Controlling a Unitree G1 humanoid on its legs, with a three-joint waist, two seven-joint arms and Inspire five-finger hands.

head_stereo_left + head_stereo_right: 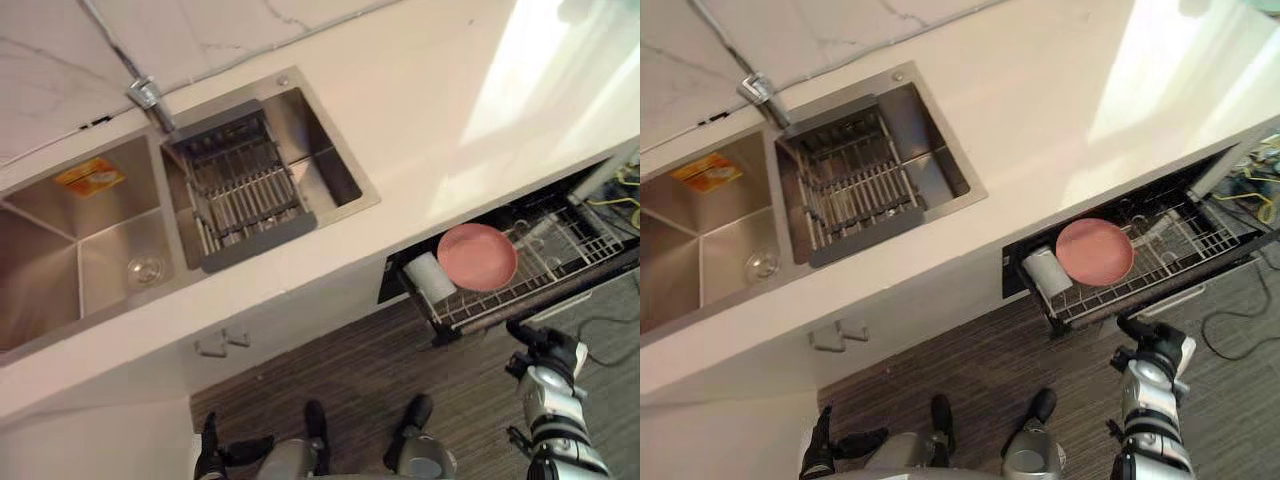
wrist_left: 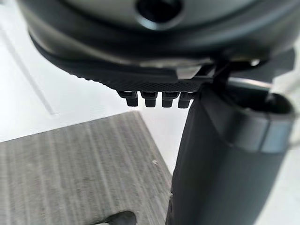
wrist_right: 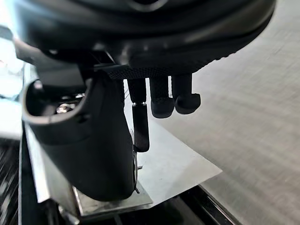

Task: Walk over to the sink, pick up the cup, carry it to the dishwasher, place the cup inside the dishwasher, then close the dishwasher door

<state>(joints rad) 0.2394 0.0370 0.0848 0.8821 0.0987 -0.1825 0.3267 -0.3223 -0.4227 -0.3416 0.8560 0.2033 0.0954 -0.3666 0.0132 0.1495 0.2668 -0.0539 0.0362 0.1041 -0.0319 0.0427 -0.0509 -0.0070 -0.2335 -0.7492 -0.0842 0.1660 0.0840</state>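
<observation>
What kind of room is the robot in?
Most likely a kitchen: a steel double sink set in a pale countertop, and an open dishwasher rack holding a pink plate and a white cup.

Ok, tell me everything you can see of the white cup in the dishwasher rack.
The cup is plain white, smooth and cylindrical, perhaps ceramic or plastic. It appears to lie on its side at the left end of the pulled-out wire rack, resting on the wires, right beside the pink plate; whether the two touch I cannot tell. Its opening and any handle are unclear. The right hand is apart from it, in front of the rack.
</observation>
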